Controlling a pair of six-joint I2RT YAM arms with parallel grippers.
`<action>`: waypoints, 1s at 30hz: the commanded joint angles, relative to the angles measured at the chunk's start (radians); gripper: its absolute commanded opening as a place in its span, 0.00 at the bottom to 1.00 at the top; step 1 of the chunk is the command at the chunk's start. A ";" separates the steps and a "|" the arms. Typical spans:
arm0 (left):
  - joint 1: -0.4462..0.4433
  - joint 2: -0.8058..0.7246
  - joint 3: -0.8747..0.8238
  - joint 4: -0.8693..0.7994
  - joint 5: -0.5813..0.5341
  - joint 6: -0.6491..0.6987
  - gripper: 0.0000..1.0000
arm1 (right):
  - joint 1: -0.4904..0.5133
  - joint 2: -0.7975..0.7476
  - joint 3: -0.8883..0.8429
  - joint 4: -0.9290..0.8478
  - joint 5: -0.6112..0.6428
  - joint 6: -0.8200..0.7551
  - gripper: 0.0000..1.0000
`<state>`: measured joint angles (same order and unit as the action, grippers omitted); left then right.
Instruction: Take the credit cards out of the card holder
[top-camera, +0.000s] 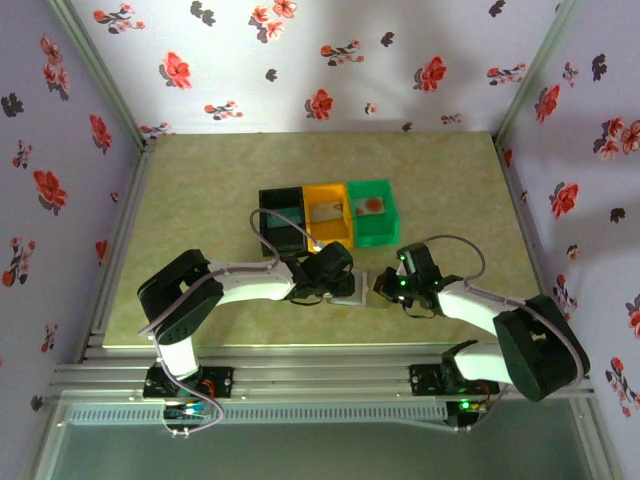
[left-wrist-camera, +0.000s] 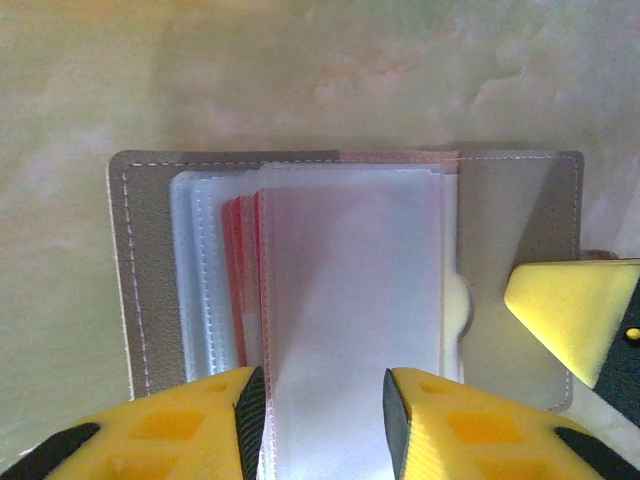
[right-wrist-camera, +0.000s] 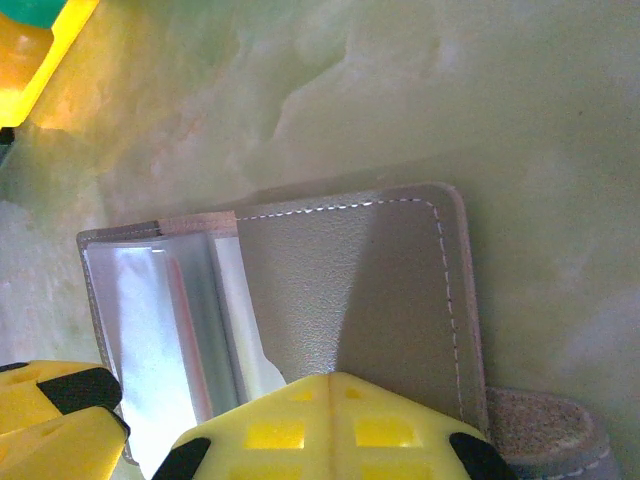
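Near the table (top-camera: 200, 200) front edge, the card holder (left-wrist-camera: 150, 290) lies open. Pin its bare panel with the closed right gripper (right-wrist-camera: 330, 400); the half-open left gripper (left-wrist-camera: 320, 425) straddles a clear sleeve (left-wrist-camera: 350, 300) and should pinch the red-edged credit cards (left-wrist-camera: 243, 290) just beside it.

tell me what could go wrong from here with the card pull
1. The left gripper hangs open astride the front clear sleeve; closing there may pinch plastic rather than a card, and a pull would likely drag the card holder along.
2. The right gripper, shut, presses only the holder's right panel near its edge; it could slip off, letting the holder lift.
3. A red card edge shows in a sleeve further left and may be missed.
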<state>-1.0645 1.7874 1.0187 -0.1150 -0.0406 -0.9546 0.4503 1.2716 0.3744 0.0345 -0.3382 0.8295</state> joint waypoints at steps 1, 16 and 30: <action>-0.013 0.008 0.001 0.019 0.014 -0.003 0.40 | -0.004 0.009 -0.025 -0.030 -0.003 -0.007 0.00; -0.017 0.001 -0.013 0.072 0.039 -0.010 0.40 | -0.004 -0.009 -0.015 -0.051 0.003 -0.014 0.00; -0.017 -0.008 -0.004 0.068 0.029 -0.001 0.38 | -0.004 -0.002 -0.018 -0.043 -0.001 -0.013 0.00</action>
<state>-1.0744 1.7874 1.0183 -0.0563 -0.0071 -0.9588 0.4496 1.2678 0.3748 0.0315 -0.3401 0.8295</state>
